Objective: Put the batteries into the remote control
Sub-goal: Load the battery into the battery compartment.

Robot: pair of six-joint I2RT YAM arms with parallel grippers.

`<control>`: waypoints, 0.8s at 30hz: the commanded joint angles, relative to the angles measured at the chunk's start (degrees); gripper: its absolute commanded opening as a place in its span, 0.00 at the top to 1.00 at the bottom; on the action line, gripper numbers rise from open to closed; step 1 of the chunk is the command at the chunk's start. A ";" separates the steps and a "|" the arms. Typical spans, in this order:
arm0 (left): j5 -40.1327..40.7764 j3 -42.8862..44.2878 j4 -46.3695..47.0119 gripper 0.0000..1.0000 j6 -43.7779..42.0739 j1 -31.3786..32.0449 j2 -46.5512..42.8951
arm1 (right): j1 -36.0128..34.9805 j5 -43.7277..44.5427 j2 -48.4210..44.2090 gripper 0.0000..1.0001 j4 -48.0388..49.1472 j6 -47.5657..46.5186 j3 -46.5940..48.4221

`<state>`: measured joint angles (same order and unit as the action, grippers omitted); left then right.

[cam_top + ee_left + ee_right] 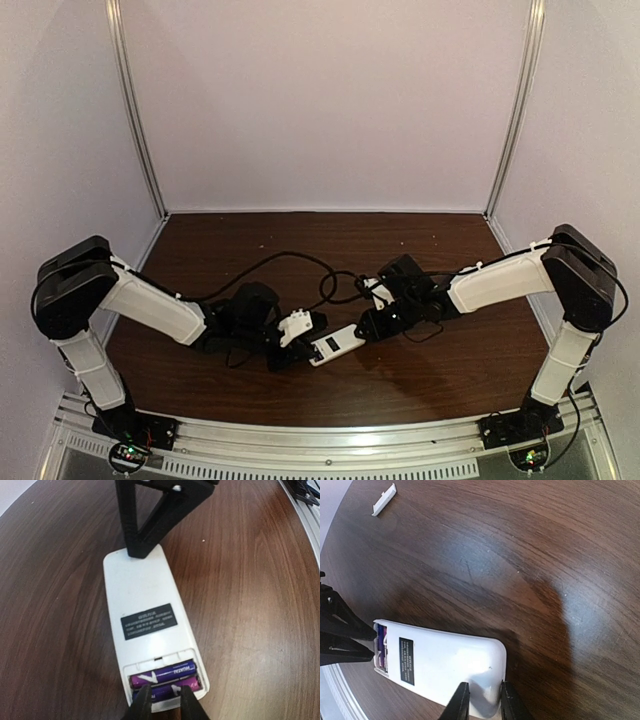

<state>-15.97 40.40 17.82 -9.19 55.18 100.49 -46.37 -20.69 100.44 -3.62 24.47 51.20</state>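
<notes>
Right gripper [484, 692] jaws clamp the remote control [150, 605] at one end. Left gripper [165, 692] jaws (slightly parted) sit over its seated batteries [167, 672].

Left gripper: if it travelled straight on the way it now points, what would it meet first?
The left gripper points along the remote control, so it would first meet the batteries in the open compartment, probably the nearer one; depth is unclear.

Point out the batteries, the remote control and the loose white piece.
batteries [169, 672]: left wrist view, upper battery's label.
remote control [142, 587]: left wrist view, white back.
loose white piece [384, 500]: right wrist view, its middle.
</notes>
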 commanded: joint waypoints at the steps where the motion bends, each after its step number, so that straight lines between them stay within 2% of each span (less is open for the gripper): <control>1: 3.63 -1.97 -3.39 0.71 4.28 -1.45 -4.57 | -0.98 -3.55 0.42 0.76 -1.58 0.70 -0.18; 7: 4.83 -2.61 -2.75 0.50 6.73 -2.89 -9.83 | 1.04 -5.95 -2.90 0.67 0.51 1.54 -0.28; 12: 4.67 -3.48 -1.75 0.39 10.87 -4.39 -11.47 | 2.07 -8.95 -5.63 0.54 3.06 3.68 -0.36; 13: 4.25 -3.83 -1.52 0.34 10.89 -4.38 -12.03 | 2.31 -9.27 -6.32 0.52 3.35 4.11 -0.58; 15: 2.97 -4.15 -1.37 0.05 10.45 -4.30 -12.41 | 2.85 -10.10 -7.92 0.46 5.17 4.99 -1.15; 18: 1.03 -3.55 -2.04 0.03 10.15 -3.66 -11.67 | 4.34 -10.81 -10.67 0.39 7.35 6.24 -2.26; 24: 3.89 1.54 -8.32 0.03 5.60 -0.02 -5.21 | 8.14 -11.24 -16.64 0.24 13.57 10.11 -7.39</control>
<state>-12.64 38.65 13.10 -1.21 53.82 91.22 -40.36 -31.14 87.13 4.36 31.27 47.46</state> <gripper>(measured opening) 0.974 0.737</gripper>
